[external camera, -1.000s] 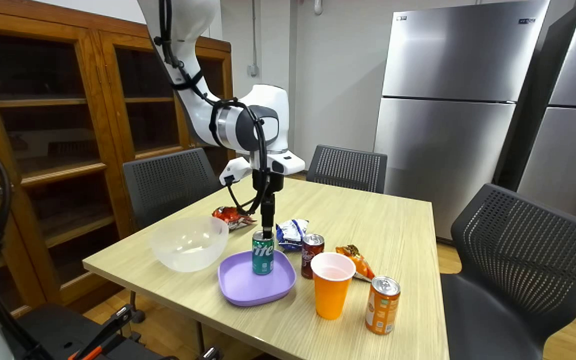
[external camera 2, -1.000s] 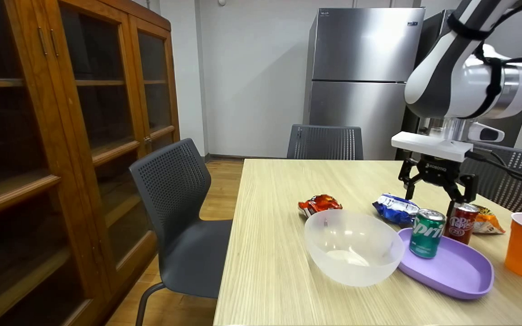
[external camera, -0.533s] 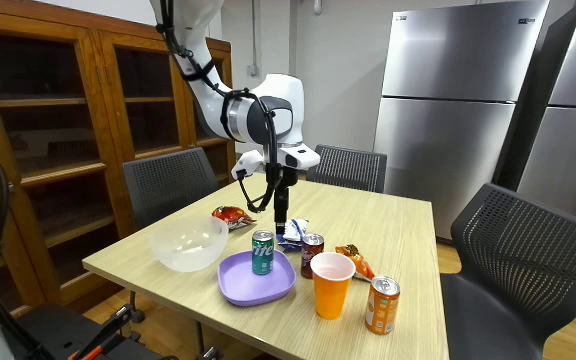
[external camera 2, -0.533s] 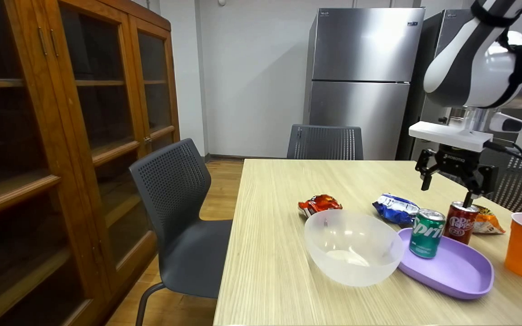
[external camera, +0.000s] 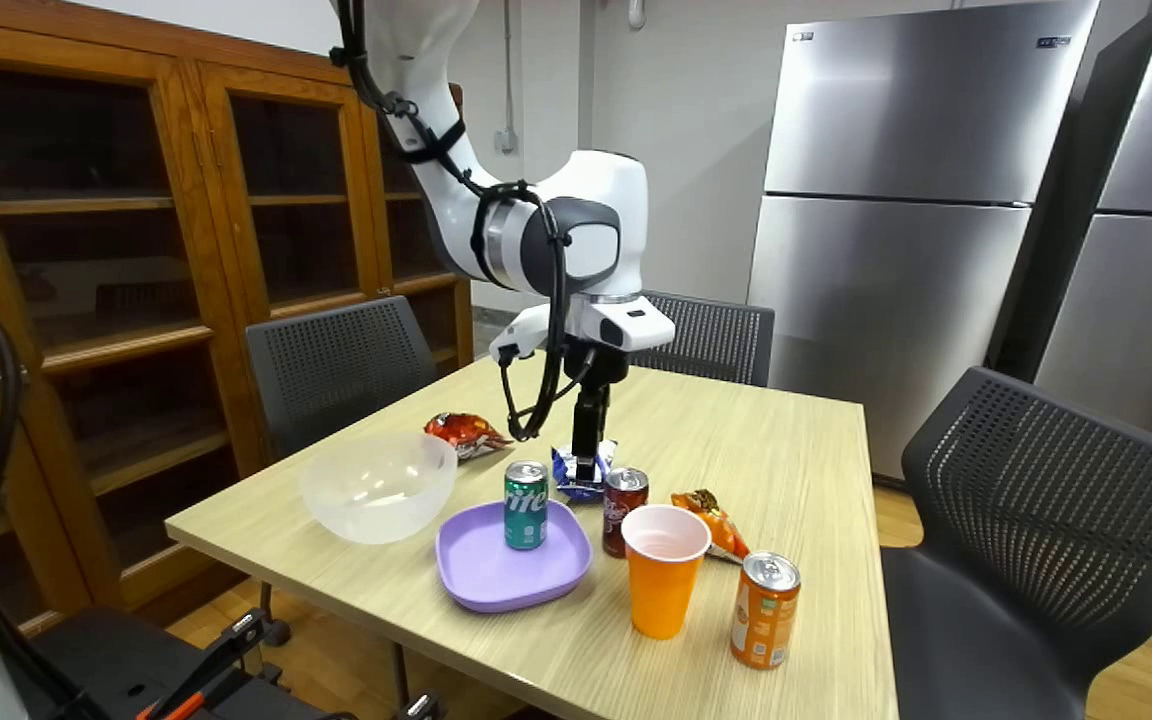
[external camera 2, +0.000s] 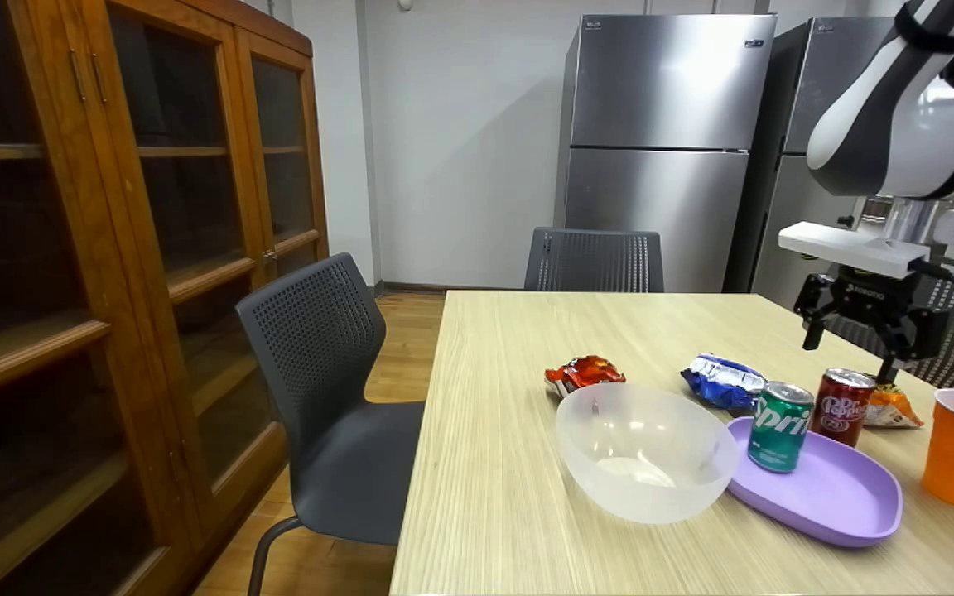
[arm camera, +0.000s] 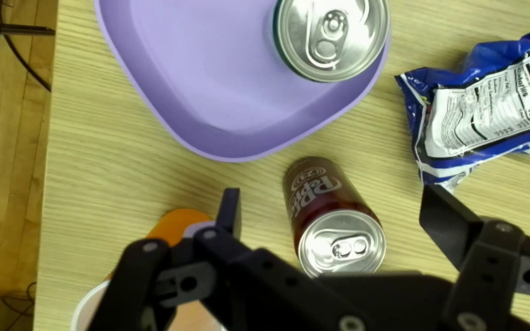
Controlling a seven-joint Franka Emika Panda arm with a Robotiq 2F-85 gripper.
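My gripper (arm camera: 334, 211) stands open with its fingers wide apart. Between them in the wrist view, a dark red Dr Pepper can (arm camera: 320, 197) stands upright, held by nothing. In an exterior view the gripper (external camera 2: 850, 354) hangs about the height of that can's top (external camera 2: 841, 407), one finger behind it; whether they touch I cannot tell. Beside it is a shallow purple plate (arm camera: 210, 69), on which a green Sprite can (arm camera: 334, 37) stands upright. A blue and white snack bag (arm camera: 481, 101) lies near the right finger in the wrist view.
An orange cup (external camera: 661, 590) stands close to the Dr Pepper can, with an orange soda can (external camera: 766, 615) farther along. An orange snack bag (external camera: 714, 522) lies behind the cup. A frosted bowl (external camera 2: 651, 501) and a red snack bag (external camera 2: 585, 372) are past the plate. Chairs surround the table.
From over the Sprite can, my gripper has moved rightward in both exterior views to the Dr Pepper can, rising slightly and then lowering. Its jaws stayed open; the objects have not moved.
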